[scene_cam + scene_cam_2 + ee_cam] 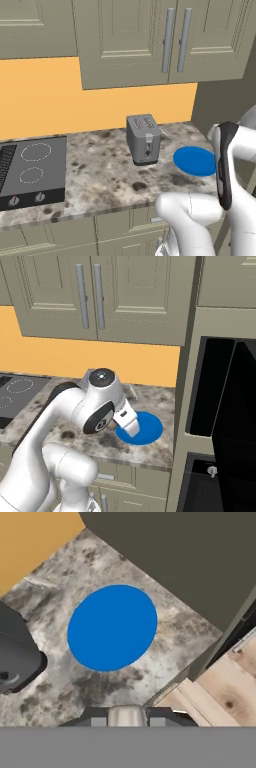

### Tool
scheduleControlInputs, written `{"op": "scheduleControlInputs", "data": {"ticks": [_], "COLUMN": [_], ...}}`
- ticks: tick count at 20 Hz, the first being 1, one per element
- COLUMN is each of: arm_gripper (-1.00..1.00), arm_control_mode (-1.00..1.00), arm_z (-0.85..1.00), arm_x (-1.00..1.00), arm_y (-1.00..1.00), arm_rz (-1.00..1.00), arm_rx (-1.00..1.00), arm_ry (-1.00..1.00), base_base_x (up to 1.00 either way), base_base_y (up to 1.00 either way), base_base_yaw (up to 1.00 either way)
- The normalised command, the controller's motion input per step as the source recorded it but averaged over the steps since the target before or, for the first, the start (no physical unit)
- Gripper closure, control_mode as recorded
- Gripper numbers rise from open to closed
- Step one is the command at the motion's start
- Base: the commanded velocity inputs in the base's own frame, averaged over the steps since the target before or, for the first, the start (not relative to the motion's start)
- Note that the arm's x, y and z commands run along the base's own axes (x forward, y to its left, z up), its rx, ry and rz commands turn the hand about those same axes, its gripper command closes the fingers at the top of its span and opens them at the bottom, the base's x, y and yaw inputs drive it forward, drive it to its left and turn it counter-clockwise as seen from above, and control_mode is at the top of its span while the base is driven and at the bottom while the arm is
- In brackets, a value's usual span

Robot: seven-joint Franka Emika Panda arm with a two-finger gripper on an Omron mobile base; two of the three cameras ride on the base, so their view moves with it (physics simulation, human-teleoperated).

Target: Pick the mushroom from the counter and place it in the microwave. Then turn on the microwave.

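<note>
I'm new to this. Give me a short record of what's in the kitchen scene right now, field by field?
held item: mushroom, tan, clamped between the finger tips
gripper: shut on the mushroom, above the counter
counter: speckled grey-brown
plate: blue, round, bare, lying flat on the counter
toaster: grey, standing left of the plate
cooktop: black, at the counter's left end
microwave: door swung open

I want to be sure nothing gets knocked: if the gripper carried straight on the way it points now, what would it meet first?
Most likely the blue plate on the counter: the gripper, shut on the mushroom, looks down at it. Depth is unclear.
</note>
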Motion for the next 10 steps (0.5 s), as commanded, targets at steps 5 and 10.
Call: {"op": "scheduleControlInputs", "data": {"ticks": [5,10], "arm_gripper": [1.0,1.0], "arm_control_mode": [-1.0,-1.0], "arm_z": [0.35,0.37], "arm_x": [-0.26,-0.3], "arm_y": [0.16,0.11], "arm_rz": [0.16,0.18], "arm_rx": [-0.17,-0.14], "arm_ry": [0.0,0.0], "base_base_x": [0.0,0.0], "base_base_y": [0.0,0.0], "base_base_yaw": [0.0,0.0]}}
